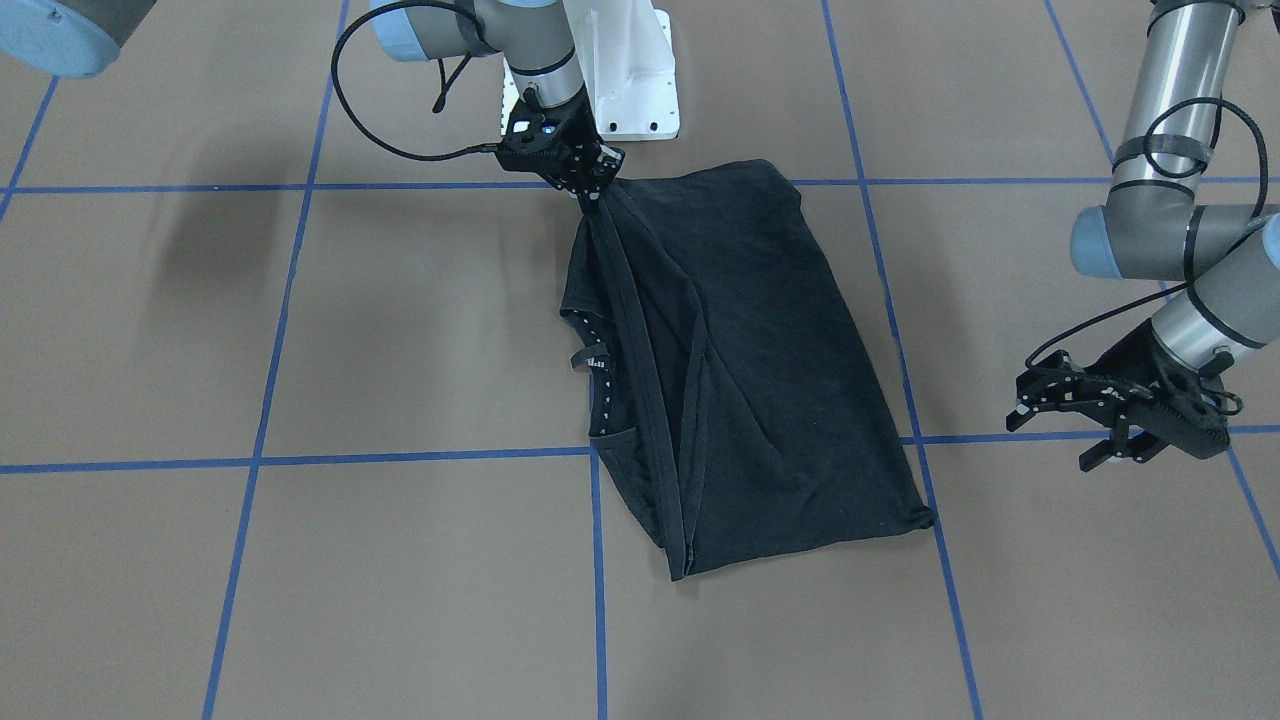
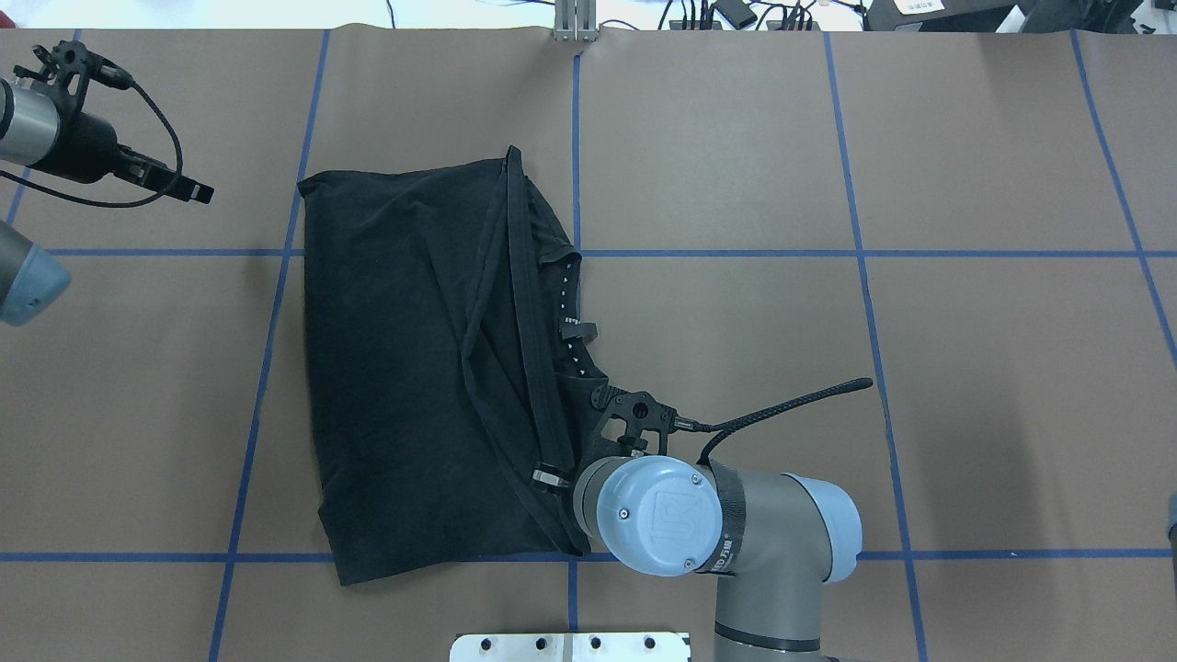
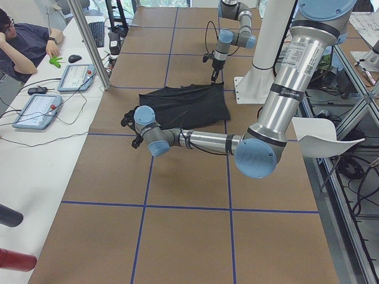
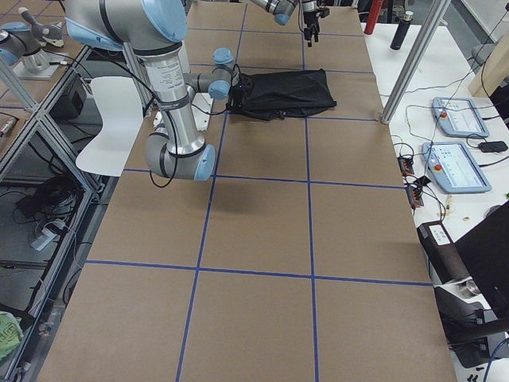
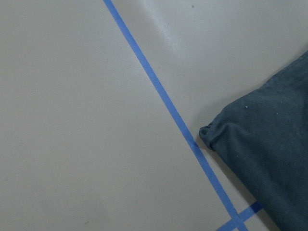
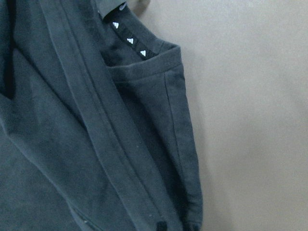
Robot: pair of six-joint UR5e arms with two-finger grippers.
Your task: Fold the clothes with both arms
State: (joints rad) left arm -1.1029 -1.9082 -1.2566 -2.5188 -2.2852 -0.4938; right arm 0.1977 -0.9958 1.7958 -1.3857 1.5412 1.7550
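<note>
The clothes are one black T-shirt (image 1: 760, 350) lying partly folded on the brown table, plain side up, with the collar tag showing at its edge (image 2: 575, 326). My right gripper (image 1: 597, 195) is shut on the shirt's hem at the corner nearest the robot base, and a hem strip runs taut from it across the cloth. In the overhead view the right wrist hides those fingers. The right wrist view shows the shirt (image 6: 72, 120) and bare table. My left gripper (image 1: 1125, 455) hovers open and empty beyond the shirt's far corner (image 5: 269, 144), apart from it.
Blue tape lines (image 2: 717, 253) divide the brown table into squares. The white bolted pedestal (image 1: 635, 70) stands just behind the right gripper. A side desk with tablets (image 3: 77, 77) and a seated person (image 3: 23, 41) lies past the table's far edge.
</note>
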